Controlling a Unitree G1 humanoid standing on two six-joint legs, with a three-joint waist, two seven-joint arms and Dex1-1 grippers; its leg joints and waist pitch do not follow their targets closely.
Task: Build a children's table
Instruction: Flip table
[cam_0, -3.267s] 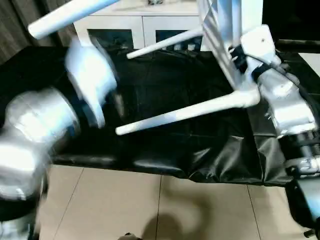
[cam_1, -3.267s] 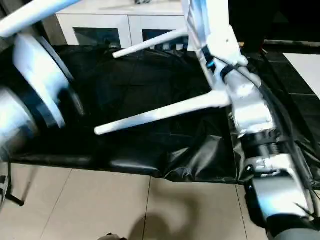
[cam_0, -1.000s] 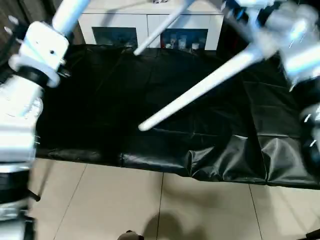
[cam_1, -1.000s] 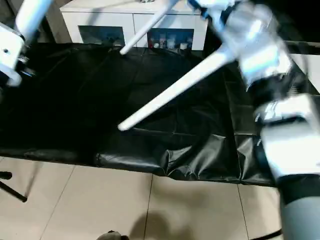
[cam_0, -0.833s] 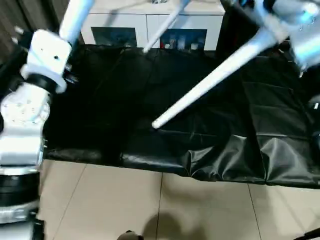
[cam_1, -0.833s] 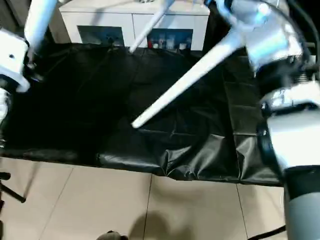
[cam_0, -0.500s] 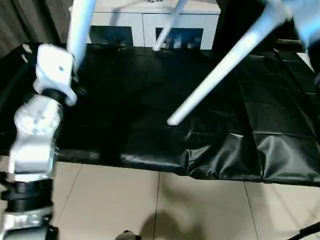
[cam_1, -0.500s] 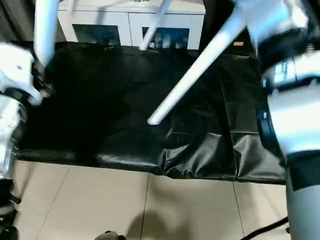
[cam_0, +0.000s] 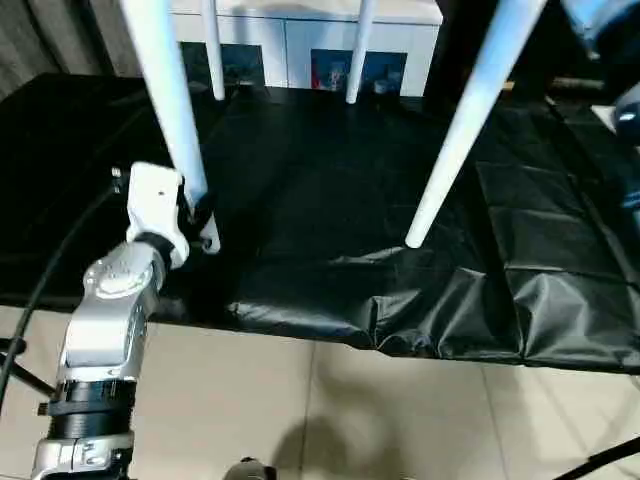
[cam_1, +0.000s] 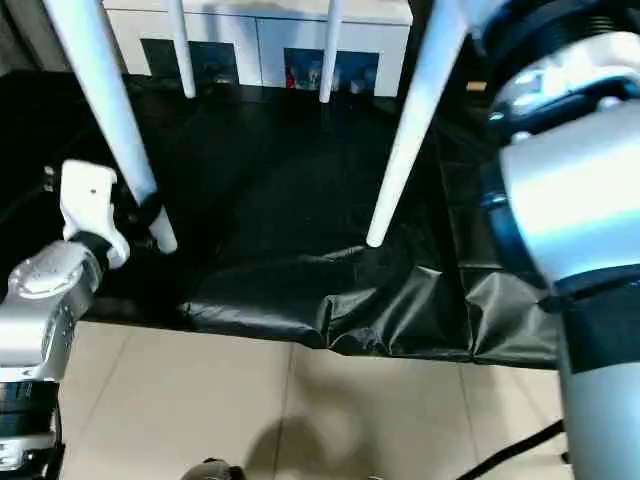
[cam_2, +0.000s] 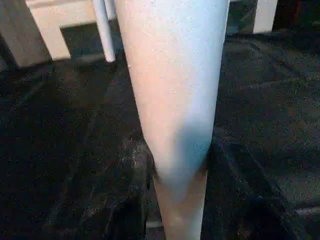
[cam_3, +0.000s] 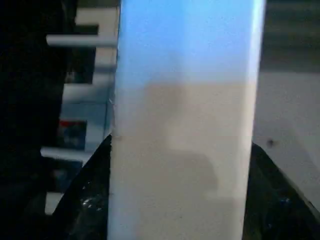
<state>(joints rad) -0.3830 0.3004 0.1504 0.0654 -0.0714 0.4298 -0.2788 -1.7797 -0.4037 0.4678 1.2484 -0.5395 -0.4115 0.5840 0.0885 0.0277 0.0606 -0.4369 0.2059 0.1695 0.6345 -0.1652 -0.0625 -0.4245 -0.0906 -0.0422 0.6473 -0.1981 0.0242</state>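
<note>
The children's table is held up with its four white legs pointing down over a work table (cam_0: 560, 300) that is covered with a black sheet (cam_0: 330, 200). The near left leg (cam_0: 165, 90) comes down steeply, and the left end effector (cam_0: 197, 222) is closed around its lower end, with the black fingers (cam_2: 127, 200) pressing on both sides of the tube in the left wrist view. The near right leg (cam_0: 470, 110) slants down, and its tip hangs just above the sheet, near the wrinkled front edge. Two far legs (cam_0: 211, 50) (cam_0: 362, 45) stand almost upright at the back, in front of a white cabinet (cam_0: 300, 40) with dark doors. The right end effector (cam_3: 182, 210) is closed on a broad white part (cam_3: 185, 125) of the children's table; which part it is, I cannot tell. Below the work table is a light tiled floor (cam_0: 300, 410).
</note>
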